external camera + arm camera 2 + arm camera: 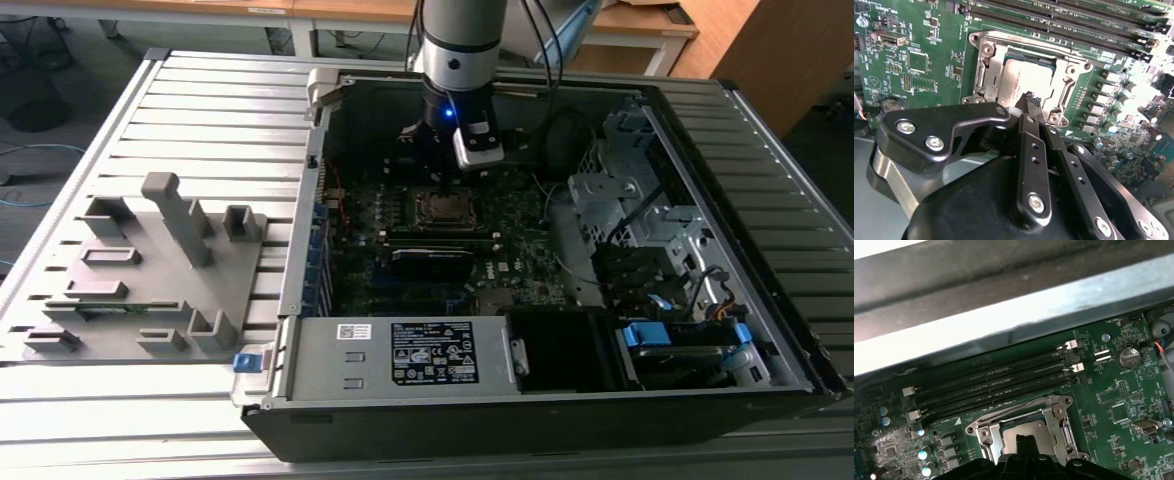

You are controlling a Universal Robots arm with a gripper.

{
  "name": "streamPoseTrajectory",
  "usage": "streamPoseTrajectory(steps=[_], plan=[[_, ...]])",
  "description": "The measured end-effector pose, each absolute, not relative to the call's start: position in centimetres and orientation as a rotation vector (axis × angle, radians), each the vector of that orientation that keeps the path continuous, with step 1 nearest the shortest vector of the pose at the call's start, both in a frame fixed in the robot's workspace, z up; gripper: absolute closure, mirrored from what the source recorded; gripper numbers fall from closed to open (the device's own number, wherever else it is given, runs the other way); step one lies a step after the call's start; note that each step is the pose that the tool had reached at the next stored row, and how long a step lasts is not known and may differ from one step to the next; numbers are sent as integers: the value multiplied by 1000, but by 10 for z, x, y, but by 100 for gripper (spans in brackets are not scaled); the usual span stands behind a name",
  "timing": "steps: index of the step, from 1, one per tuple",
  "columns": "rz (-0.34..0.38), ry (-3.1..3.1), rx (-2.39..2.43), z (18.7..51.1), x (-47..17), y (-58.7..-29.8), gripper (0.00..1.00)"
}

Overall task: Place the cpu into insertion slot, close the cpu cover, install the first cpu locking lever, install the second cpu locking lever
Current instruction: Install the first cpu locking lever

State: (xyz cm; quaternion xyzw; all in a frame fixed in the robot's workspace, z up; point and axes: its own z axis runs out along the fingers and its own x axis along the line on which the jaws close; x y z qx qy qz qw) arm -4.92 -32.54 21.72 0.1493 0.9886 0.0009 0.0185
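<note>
The cpu (1026, 75) lies flat in the insertion slot (985, 75) with the cpu cover (1064, 67) framing it, directly beneath the gripper (1030, 101), whose fingers (1033, 107) are pressed together, gripping nothing, tips just over the chip's near edge, above the motherboard (914, 60).

arm (458, 45): upright, reaching straight down from above | wrist: vertical, blue light lit | gripper (1030, 100): pointing down, black jaws drawn together with tips touching, nothing visible between them
</note>
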Motion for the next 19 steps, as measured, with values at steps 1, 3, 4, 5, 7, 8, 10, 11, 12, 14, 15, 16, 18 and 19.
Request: streamPoseTrajectory(steps=[1, 3, 4, 5, 7, 8, 10, 11, 12, 14, 15, 16, 18, 19], plan=[[3, 3070, 464, 217, -49, -325, 89], [2, 3070, 464, 217, -49, -325, 89], [3, 3070, 461, 217, -49, -325, 89], [3, 3072, 452, 217, -49, -325, 89], [4, 3076, 426, 217, -49, -325, 89], [4, 3078, 411, 217, -49, -325, 89], [5, 3082, 379, 217, -48, -325, 89], [5, 3083, 369, 217, -48, -325, 89], [5, 3083, 368, 217, -48, -325, 89], [10, 3083, 367, 217, -48, -326, 89], [26, 3085, 367, 217, -48, -327, 89], [39, 3085, 367, 217, -48, -328, 89], [56, 3086, 368, 217, -48, -330, 89], [57, 3086, 368, 217, -48, -330, 89]])
